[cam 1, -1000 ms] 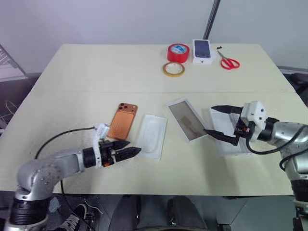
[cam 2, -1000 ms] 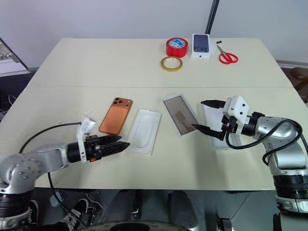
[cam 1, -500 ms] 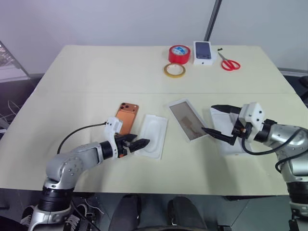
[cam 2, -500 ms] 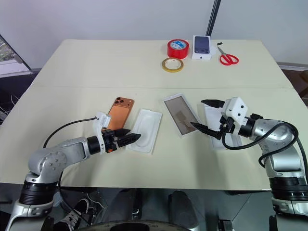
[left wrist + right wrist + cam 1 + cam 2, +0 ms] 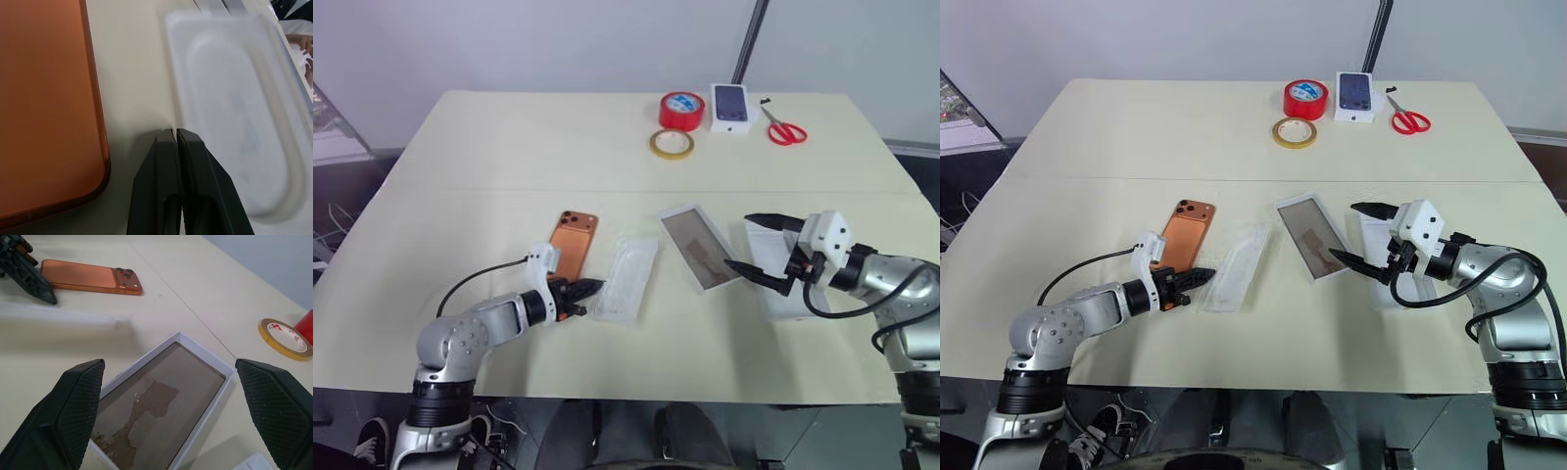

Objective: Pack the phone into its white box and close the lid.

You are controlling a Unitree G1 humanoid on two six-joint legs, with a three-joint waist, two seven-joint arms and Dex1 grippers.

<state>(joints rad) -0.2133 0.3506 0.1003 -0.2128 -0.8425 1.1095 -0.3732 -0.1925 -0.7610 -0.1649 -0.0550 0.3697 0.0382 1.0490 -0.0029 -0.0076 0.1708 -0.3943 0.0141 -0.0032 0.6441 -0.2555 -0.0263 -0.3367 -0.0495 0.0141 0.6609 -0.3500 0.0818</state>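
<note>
Left eye view: phone (image 5: 572, 244) lies flat on the table (image 5: 509, 147), box (image 5: 700, 246) well apart. Left gripper (image 5: 590, 287) pinched shut, empty, beside the insert (image 5: 626, 279); right gripper (image 5: 756, 247) gapes wide, empty. Closed fingers could shove that insert.

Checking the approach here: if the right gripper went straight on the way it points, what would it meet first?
Probably the white box: it lies open right ahead between the right gripper's spread fingers, though height above it is unclear.

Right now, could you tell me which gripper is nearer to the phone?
Left. The left gripper sits just beside the phone, at its near corner; the right gripper hovers far across, over the white box.
</note>
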